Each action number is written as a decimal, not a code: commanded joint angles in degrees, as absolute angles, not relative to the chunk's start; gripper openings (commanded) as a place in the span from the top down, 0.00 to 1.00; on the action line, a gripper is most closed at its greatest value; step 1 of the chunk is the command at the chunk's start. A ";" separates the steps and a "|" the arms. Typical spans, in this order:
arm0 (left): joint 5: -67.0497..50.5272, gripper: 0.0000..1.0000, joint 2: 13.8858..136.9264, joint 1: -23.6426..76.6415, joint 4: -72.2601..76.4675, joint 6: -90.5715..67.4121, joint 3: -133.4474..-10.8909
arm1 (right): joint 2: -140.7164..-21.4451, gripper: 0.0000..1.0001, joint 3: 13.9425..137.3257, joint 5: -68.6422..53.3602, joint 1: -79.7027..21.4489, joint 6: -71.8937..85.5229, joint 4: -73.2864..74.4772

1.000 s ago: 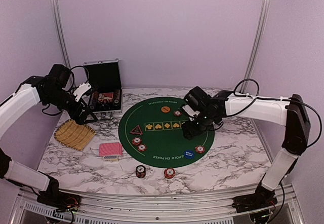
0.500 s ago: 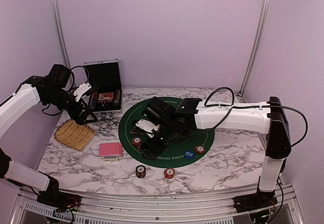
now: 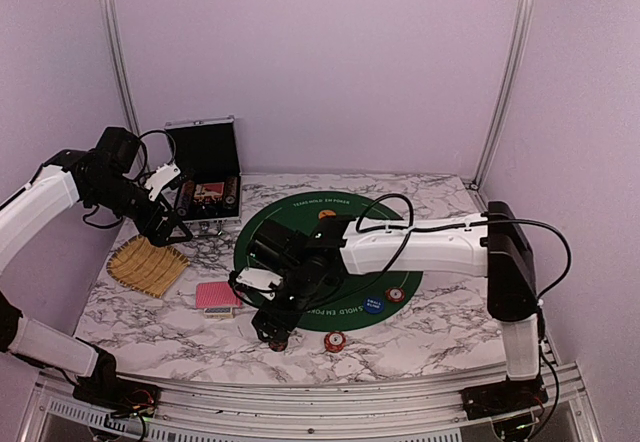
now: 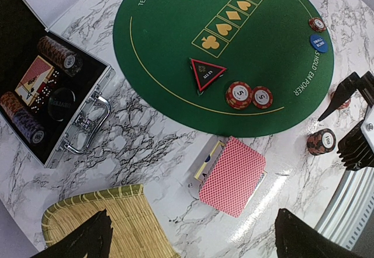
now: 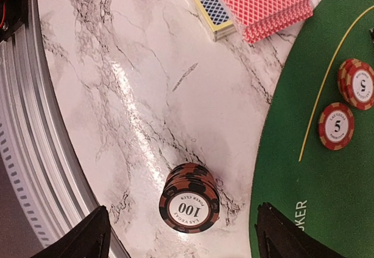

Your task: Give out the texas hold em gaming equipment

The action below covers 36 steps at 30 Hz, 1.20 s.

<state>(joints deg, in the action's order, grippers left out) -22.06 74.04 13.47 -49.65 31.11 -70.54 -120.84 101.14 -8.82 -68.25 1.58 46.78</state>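
Note:
My right gripper [image 3: 272, 328] [image 5: 182, 241] hangs open over a dark stack of "100" poker chips [image 5: 189, 199] [image 4: 322, 141] on the marble, just off the green mat [image 3: 345, 280]; the stack sits between the fingers, untouched. Red-backed playing cards [image 3: 218, 295] [image 4: 232, 175] [image 5: 263, 1] lie on their box left of it. On the mat are two red "5" chips [image 4: 239, 93] [image 5: 336, 126], a dark triangular marker [image 4: 205, 73], a blue disc [image 3: 374, 304] and an orange disc [image 3: 326, 215]. My left gripper [image 3: 168, 229] [image 4: 193, 243] is open and empty, high above the table's left part.
An open silver case [image 3: 205, 177] [image 4: 87, 112] holding chip rolls stands at the back left. A yellow straw tray [image 3: 147, 264] [image 4: 99, 223] lies in front of it. Another red chip stack [image 3: 335, 340] sits near the front edge. The metal front rail [image 5: 35, 124] runs close to my right gripper.
My right arm swept from the mat's right side across to the front left, ending over the "100" stack, and its jaws widened. The left arm has not moved.

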 commanded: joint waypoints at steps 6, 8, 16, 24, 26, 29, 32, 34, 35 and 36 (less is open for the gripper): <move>-22.93 0.01 73.30 13.71 -51.81 31.68 -72.76 | -123.71 0.26 102.65 -10.02 -68.60 -1.41 48.16; -22.83 0.01 73.29 13.69 -51.94 31.73 -72.96 | -123.91 0.29 102.29 -10.18 -68.69 -1.41 48.01; -22.70 0.01 73.17 13.71 -52.12 31.79 -73.10 | -124.18 0.31 101.04 -10.70 -68.64 -1.79 47.50; -22.83 0.01 73.12 13.70 -52.21 31.93 -73.21 | -124.72 0.32 100.26 -10.61 -68.66 -2.11 47.32; -22.78 0.01 72.95 13.66 -52.29 31.90 -73.10 | -124.84 0.32 100.23 -10.88 -68.64 -2.03 47.22; -22.82 0.01 72.97 13.66 -52.27 31.90 -73.04 | -124.96 0.34 100.25 -11.07 -68.64 -2.02 47.15; -22.93 0.01 72.97 13.71 -52.29 31.90 -73.00 | -125.13 0.37 100.17 -11.20 -68.64 -2.10 47.11; -22.99 0.01 72.96 13.71 -52.29 31.90 -73.08 | -125.32 0.37 100.00 -11.01 -68.64 -2.06 47.11; -22.99 0.01 72.99 13.66 -52.29 31.86 -73.12 | -125.40 0.37 99.92 -10.88 -68.64 -2.04 47.04; -23.04 0.01 72.95 13.70 -52.28 31.90 -73.12 | -125.48 0.38 99.86 -10.70 -68.62 -2.10 47.01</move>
